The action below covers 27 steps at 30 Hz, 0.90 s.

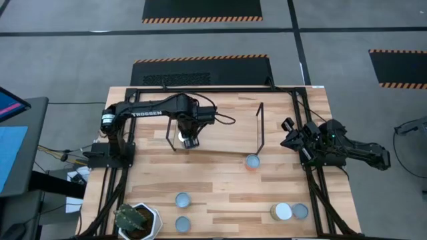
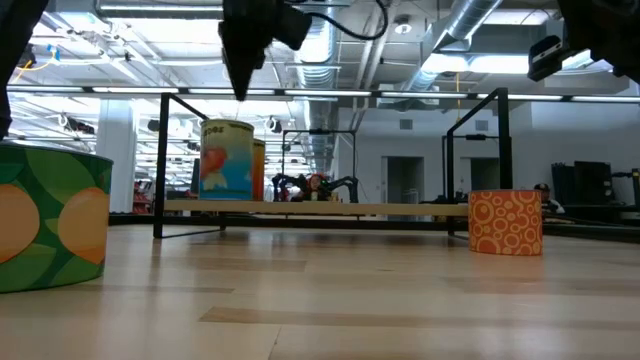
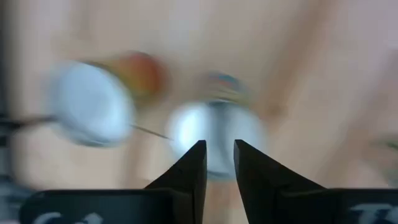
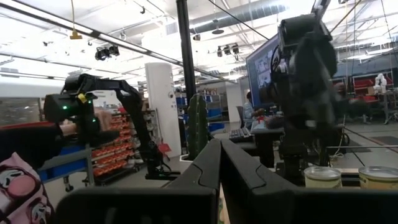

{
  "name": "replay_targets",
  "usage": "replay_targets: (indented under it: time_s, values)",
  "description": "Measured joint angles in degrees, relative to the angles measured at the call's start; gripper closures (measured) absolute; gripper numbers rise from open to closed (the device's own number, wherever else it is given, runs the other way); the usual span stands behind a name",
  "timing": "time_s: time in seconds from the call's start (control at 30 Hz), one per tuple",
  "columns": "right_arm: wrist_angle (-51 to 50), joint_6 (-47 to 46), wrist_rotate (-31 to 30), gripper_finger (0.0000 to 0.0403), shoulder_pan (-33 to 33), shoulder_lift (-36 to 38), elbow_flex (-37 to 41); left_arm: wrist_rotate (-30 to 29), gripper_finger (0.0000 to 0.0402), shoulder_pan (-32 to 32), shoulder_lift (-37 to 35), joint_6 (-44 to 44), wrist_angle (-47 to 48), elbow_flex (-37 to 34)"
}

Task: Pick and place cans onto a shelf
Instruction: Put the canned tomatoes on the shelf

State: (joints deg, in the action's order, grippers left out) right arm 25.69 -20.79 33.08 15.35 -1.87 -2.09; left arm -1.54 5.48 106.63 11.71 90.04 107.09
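The light-wood shelf (image 1: 220,130) with black wire end frames lies across the table's far middle. Two cans stand on its left end (image 2: 228,158); their pale tops show blurred in the left wrist view (image 3: 214,134). My left gripper (image 3: 219,163) hovers above them, pointing down, its fingers a narrow gap apart and holding nothing; it also shows in the low view (image 2: 242,70). An orange can (image 1: 252,161) stands on the table by the shelf's right frame. My right gripper (image 4: 219,163) is shut and empty at the table's right edge (image 1: 297,141).
Two pale-topped cans (image 1: 182,199) (image 1: 182,223) stand near the front left, beside a white pot with a green plant (image 1: 137,220). Two more cans (image 1: 283,211) (image 1: 300,211) stand at the front right. A green-and-orange can (image 2: 50,215) fills the low view's left.
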Motion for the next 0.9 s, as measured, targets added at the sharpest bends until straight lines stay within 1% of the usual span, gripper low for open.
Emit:
replay_targets:
  time_s: [0.03, 0.07, 0.13, 0.2, 0.3, 0.4, 0.53, 0.7, 0.9]
  values:
    - [0.0, -0.32, 0.0, 0.037, 0.02, 0.0, 0.0, 3.2, 0.0331, -0.69, 0.02, 0.8, 0.07, -0.04]
    - [-0.02, -0.59, 0.02, 0.037, 0.0, 0.0, 0.0, 5.1, 0.0331, -1.63, 0.02, 1.51, -0.29, -0.33]
    - [-0.02, -0.6, 0.14, 0.037, 0.0, 0.0, 0.0, 5.52, 0.0331, -4.05, 0.02, 2.55, -0.48, -1.47]
    - [-0.03, -0.62, 0.15, 0.037, 0.02, 0.0, 0.0, 3.64, 0.0331, -6.54, 0.22, 2.67, -0.99, -3.49]
    - [-0.02, -0.64, 0.17, 0.037, 0.0, 0.02, 0.0, -1.71, 0.0331, -9.95, 0.42, 2.84, -0.24, -6.84]
    - [0.01, -0.66, 0.17, 0.037, 0.0, 0.0, 0.0, -4.98, 0.0331, -11.61, 0.35, 3.0, -2.32, -9.64]
    - [0.02, -0.77, 0.17, 0.037, 0.0, 0.0, 0.0, -7.05, 0.0331, -11.52, 0.38, 3.0, -7.14, -12.95]
    - [0.02, -0.79, 0.17, 0.037, 0.0, 0.0, 0.0, -11.13, 0.0331, -10.17, 0.39, 2.99, -7.16, -13.69]
    - [0.0, -0.79, 0.17, 0.037, 0.01, 0.0, 0.0, -11.8, 0.0331, -9.21, 0.37, 2.99, -5.98, -13.7]
